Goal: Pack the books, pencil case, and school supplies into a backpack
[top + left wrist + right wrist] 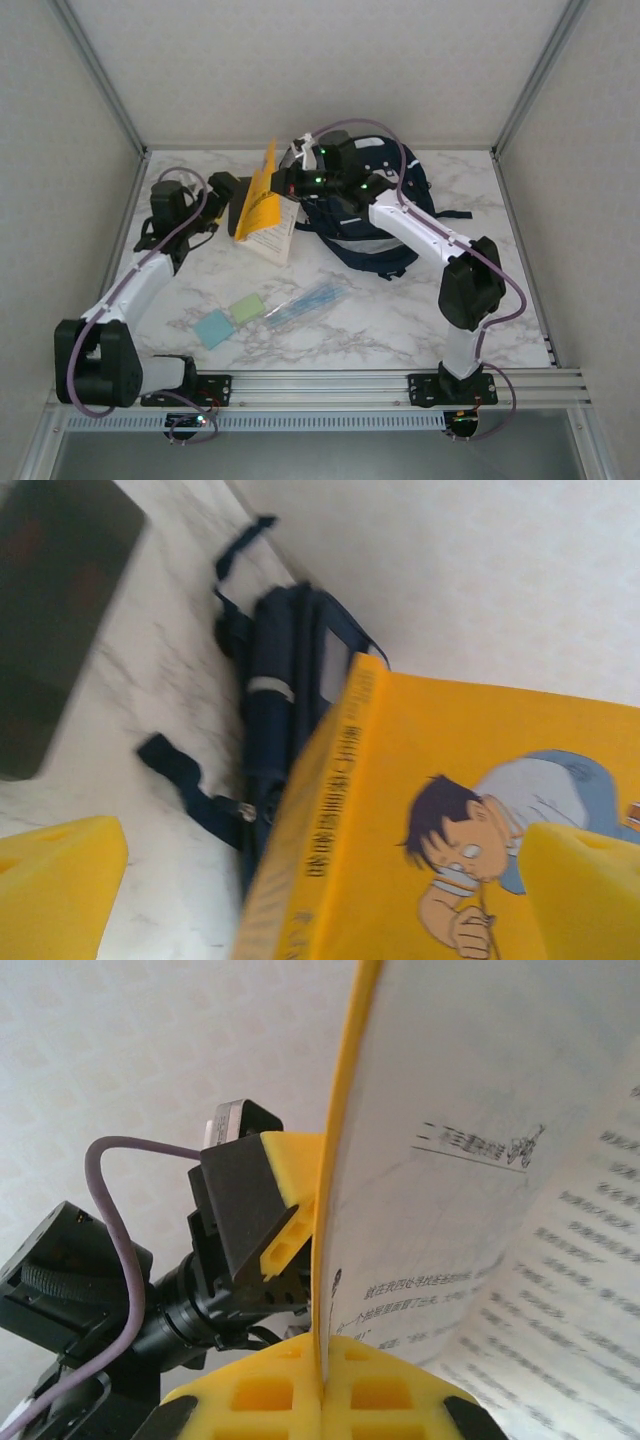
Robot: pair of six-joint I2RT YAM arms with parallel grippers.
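We see the marble table first, and on its far half the navy backpack lies slumped, its dark straps spread out on the marble. Against the backpack's left side the orange-yellow booklet stands on edge, raised off the table, with its white printed pages hanging open beneath the cover. The right gripper is pinched tight on the edge of that cover, and in its wrist view the yellow fingers meet with the thin cover between them. The left gripper faces the booklet from the other side with its jaws spread wide. In its own wrist view the cartoon cover sits between the two yellow fingers. One of them is very close to the cover, but we cannot tell whether it touches. A dark flat rectangle lies on the marble beside the left gripper. Nearer the arm bases a long clear pencil case lies at a slant. Just left of it are the pale green pad and the pale blue pad, side by side and flat.
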